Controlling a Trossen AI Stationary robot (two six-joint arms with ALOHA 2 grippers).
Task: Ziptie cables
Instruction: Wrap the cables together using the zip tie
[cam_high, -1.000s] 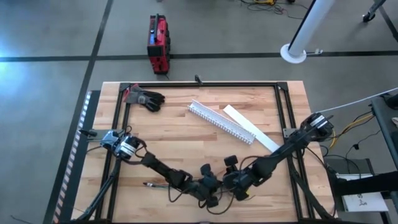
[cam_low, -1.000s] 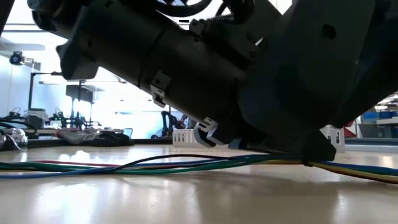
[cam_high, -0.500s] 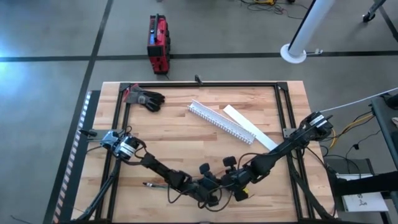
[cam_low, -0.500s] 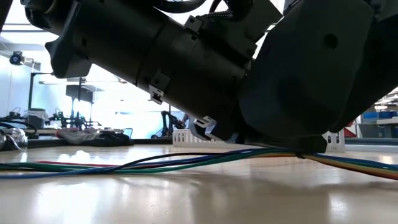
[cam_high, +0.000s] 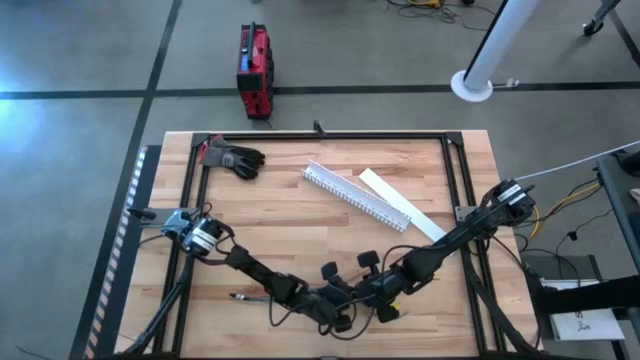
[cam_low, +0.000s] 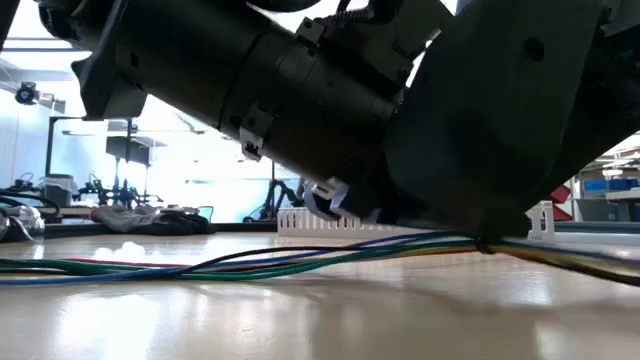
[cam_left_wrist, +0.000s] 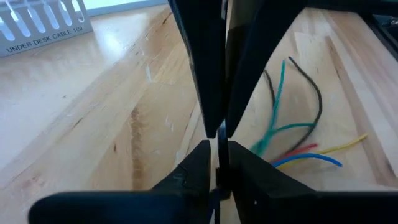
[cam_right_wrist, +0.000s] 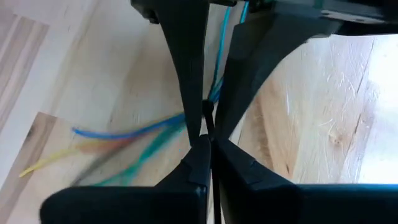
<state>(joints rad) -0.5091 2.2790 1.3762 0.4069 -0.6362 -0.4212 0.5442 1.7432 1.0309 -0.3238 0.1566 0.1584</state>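
Observation:
The cables, thin green, blue, red, yellow and dark wires, lie along the table's near edge. In the low view the cables rest on the wood at the left and rise off it under the arms at the right. My left gripper and my right gripper meet tip to tip over the bundle, and both are shut on the thin black zip tie around it. The loose wire ends fan out on the wood past the left fingers. The wire ends also show, blurred, in the right wrist view. My left gripper pinches something thin between its two fingers, coming slanting down from the table's left. A dark strand runs back between the fingers. The fingers hide part of the zip tie they hold. My right gripper pinches the zip tie between its two fingers, slanting down from the table's right. Blue and teal wires run on past the fingertips. The tied stretch is raised a little off the wood.
A white slotted channel and its flat lid lie slantwise at mid-table. A black glove sits at the far left corner. A black frame rail borders the table. A red case stands on the floor beyond.
My right gripper has moved a little toward the table's left, closer to my left gripper. The right part of the bundle has come up off the wood, while the left part has stayed lying on the table.

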